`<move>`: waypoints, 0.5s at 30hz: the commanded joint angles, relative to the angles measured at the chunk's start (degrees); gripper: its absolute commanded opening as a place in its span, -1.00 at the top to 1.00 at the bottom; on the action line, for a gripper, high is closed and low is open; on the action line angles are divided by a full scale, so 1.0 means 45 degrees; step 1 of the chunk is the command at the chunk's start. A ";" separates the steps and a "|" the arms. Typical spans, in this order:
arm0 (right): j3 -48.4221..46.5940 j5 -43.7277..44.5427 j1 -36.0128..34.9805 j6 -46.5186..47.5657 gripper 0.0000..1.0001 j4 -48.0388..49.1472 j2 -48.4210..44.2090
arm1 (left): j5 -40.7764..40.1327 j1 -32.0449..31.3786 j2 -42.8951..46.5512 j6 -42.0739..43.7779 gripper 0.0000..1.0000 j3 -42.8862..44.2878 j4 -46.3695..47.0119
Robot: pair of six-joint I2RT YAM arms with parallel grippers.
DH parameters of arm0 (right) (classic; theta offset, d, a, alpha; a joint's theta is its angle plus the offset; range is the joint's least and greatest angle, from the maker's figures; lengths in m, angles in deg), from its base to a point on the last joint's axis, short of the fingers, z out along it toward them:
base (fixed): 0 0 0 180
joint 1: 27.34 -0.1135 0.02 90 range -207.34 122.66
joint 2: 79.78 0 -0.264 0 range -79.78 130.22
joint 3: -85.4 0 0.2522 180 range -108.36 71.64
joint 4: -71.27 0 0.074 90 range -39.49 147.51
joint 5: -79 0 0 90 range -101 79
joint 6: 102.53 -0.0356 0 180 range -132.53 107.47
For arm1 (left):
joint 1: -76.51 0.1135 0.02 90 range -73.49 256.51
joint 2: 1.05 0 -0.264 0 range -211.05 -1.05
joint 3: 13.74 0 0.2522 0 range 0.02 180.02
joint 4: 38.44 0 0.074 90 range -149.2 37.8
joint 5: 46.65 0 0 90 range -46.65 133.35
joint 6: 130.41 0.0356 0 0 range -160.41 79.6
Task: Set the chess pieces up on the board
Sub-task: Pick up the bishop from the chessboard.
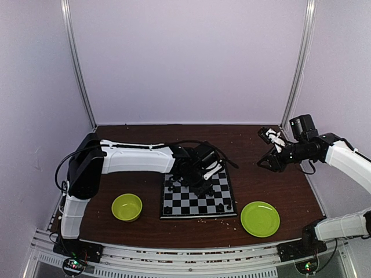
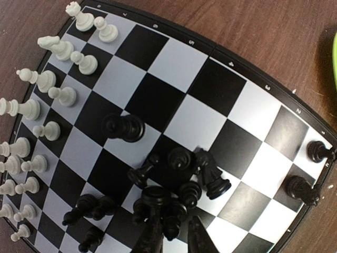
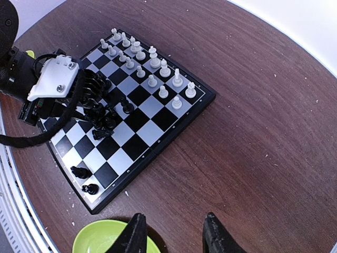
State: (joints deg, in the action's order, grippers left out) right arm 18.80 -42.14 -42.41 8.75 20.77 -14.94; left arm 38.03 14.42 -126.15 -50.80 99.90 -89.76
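**Down in a heap of black pieces [image 2: 181, 192]: left gripper [image 2: 175, 237]; off to the side and wide open: right gripper [image 3: 176, 237]**

On the brown table [image 1: 272, 185], the chessboard [image 1: 194, 207] flat near the front edge, between a green bowl [image 1: 127, 207] on the left and a round green plate [image 1: 260, 219] on the right.

Along one edge of the chessboard, white pieces [image 2: 66, 96] upright in two rows. Near the middle, most of the black pieces bunched in a loose heap, several lying on their sides. Apart from the heap, toward the white rows, one larger black piece [image 2: 124, 127] alone on its square. At the edge opposite the white rows, two more black pieces [image 2: 316, 152] upright, side by side.

Left gripper low over the heap, its fingers [image 2: 150, 234] a little apart with a small black pawn [image 2: 174, 216] between them; impossible to tell whether pinched or merely straddled. Just at the tip of one finger, a round-topped black piece [image 2: 155, 197].

Right gripper held up in the air to the right of the chessboard, well clear of it, fingers [image 3: 134, 237] spread wide with nothing between them. Below it in the right wrist view, bare table and the rim of the green plate.
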 commanded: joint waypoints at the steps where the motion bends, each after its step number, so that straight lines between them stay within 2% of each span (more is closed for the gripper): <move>1: -0.0152 -0.0200 0.0051 0.0152 0.29 -0.0138 0.0038 | -0.0103 0.0086 -0.0323 0.0055 0.63 0.0295 0.0146; 4: -0.0149 -0.0190 0.0049 0.0145 0.29 -0.0138 0.0042 | -0.0090 0.0086 -0.0364 0.0062 0.64 0.0339 0.0154; 15: -0.0155 -0.0171 0.0052 0.0206 0.29 -0.0158 0.0059 | 0.0262 0.0086 0.0207 0.0027 0.91 -0.0022 0.0107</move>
State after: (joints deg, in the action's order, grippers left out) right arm 18.80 -42.29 -42.41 9.01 20.45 -14.84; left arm 38.16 14.44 -127.07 -50.82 99.92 -89.76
